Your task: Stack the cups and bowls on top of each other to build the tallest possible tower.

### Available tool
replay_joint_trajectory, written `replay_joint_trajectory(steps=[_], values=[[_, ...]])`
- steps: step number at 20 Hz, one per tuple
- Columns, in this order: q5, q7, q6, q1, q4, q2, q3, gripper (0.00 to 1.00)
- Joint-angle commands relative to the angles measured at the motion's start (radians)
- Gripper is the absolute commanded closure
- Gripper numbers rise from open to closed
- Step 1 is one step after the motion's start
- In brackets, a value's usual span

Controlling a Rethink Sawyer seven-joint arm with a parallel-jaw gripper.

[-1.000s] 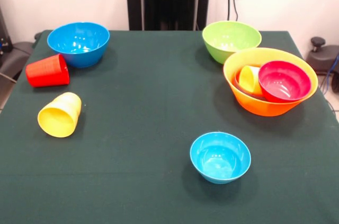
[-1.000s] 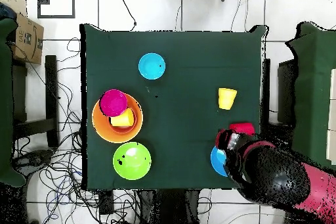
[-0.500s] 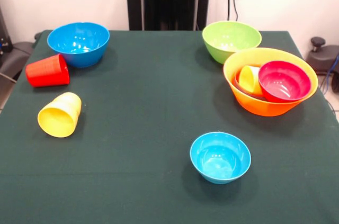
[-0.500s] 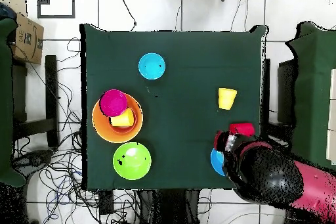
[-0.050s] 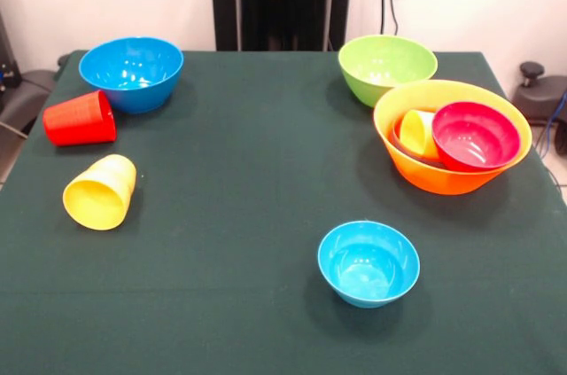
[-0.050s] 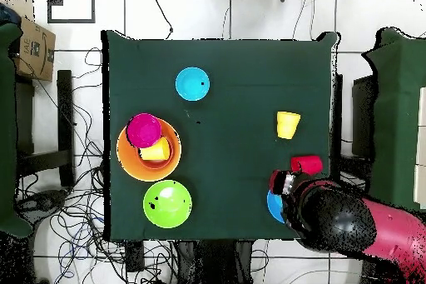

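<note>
Glossy plastic made the red cup (image 5: 80, 119) light and slippery; you should have pinched its rim. Whether your hand (image 6: 283, 186) was open, I couldn't tell.

No legible text, label, brand, number or sign appears on any object in either view. The cardboard box (image 6: 32, 47) beside the table, seen from overhead, carries dark printed marks on its top face, but they are too small and blurred to be read.
</note>
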Motion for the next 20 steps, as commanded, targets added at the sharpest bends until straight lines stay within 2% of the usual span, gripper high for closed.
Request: replay_joint_trajectory(steps=[1, 7, 20], values=[[-0.153, -0.065, -0.075, 0.026, -0.034, 0.192, -0.022, 0.0], [-0.198, -0.049, -0.113, 0.009, -0.041, 0.256, -0.025, 0.0], [-0.228, -0.022, -0.118, 0.011, -0.052, 0.286, -0.026, 0.0]])
